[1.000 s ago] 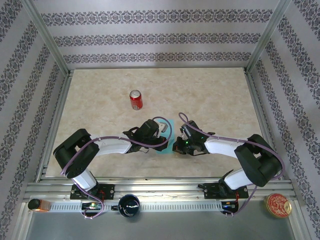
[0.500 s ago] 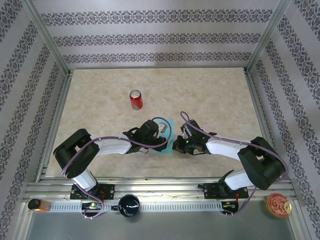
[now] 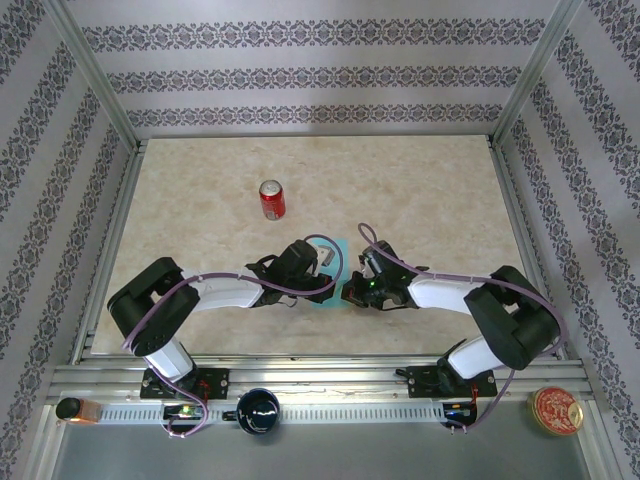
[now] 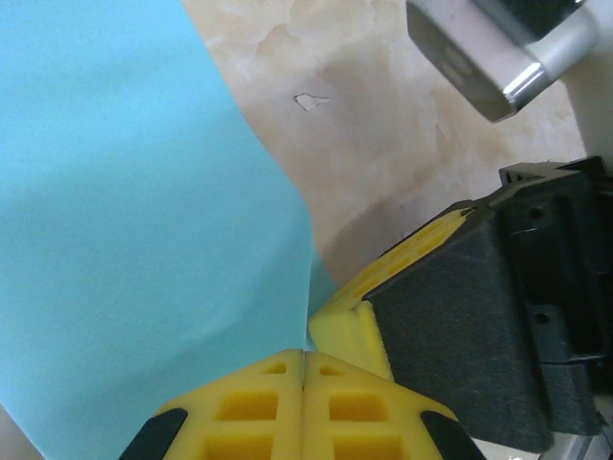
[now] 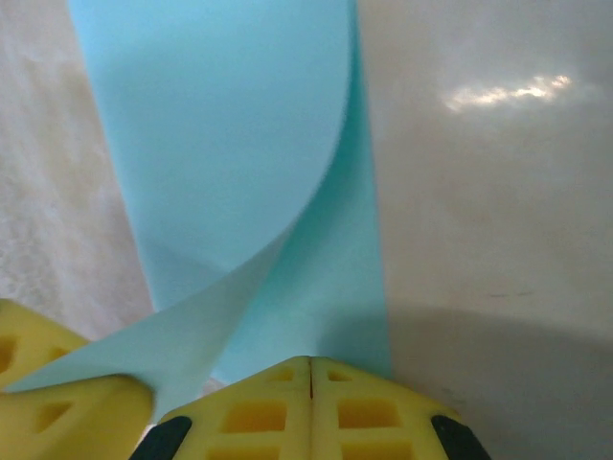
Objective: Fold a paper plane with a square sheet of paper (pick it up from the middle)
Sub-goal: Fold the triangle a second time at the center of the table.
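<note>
The thin turquoise-blue square sheet of paper [image 5: 230, 144] lies partly curled near the middle of the beige marbled table's [image 3: 420, 190] near edge. The left gripper [image 4: 304, 359] pinches it and the right gripper [image 5: 310, 364] presses on it, yellow pads pressed together.

You are looking at a counter [image 3: 420, 190] of pale beige, marble-patterned slab. The back wall [image 3: 320, 70] behind it is papered in light grey with horizontal bands of dark floral ornament. The same paper covers the left wall [image 3: 40, 200] and the right wall [image 3: 600, 180]. Aluminium posts [image 3: 95, 75] slant up from the far corners. An aluminium rail [image 3: 330, 385] runs along the near edge. In your right wrist view a streak of glare [image 5: 503, 93] lies on the slab (soft grey shadow darkens it lower down).
</note>
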Controlling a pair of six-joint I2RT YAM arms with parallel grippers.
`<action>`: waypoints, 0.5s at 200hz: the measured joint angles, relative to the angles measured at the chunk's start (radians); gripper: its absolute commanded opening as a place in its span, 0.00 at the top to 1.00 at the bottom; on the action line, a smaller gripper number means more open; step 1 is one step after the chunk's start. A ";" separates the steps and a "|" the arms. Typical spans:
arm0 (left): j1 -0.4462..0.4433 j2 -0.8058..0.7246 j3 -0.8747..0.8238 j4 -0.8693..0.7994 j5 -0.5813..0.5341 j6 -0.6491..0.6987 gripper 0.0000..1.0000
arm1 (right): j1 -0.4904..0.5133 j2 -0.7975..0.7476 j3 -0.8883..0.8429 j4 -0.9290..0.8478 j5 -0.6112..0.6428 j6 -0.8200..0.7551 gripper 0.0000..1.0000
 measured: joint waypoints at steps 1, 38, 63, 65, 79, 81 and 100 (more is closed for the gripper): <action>0.000 0.000 0.000 0.000 0.000 0.000 1.00 | 0.000 0.001 0.000 0.001 -0.002 -0.001 0.95; 0.015 0.002 0.000 0.000 0.002 0.000 1.00 | -0.001 0.005 0.016 -0.030 0.007 -0.036 0.98; 0.041 0.009 0.000 0.000 0.006 0.000 1.00 | -0.003 0.006 0.020 -0.040 0.006 -0.058 0.98; 0.043 0.010 0.000 0.000 0.007 0.000 1.00 | -0.005 0.006 0.021 -0.041 0.006 -0.058 0.98; 0.053 0.016 0.000 0.000 0.008 0.000 1.00 | -0.009 0.006 0.024 -0.050 0.003 -0.069 0.98; 0.053 0.017 0.000 0.000 0.008 0.000 1.00 | -0.009 0.006 0.024 -0.050 0.003 -0.070 0.98; 0.062 0.029 0.000 0.001 0.012 0.000 1.00 | -0.009 0.007 0.026 -0.053 0.003 -0.077 0.98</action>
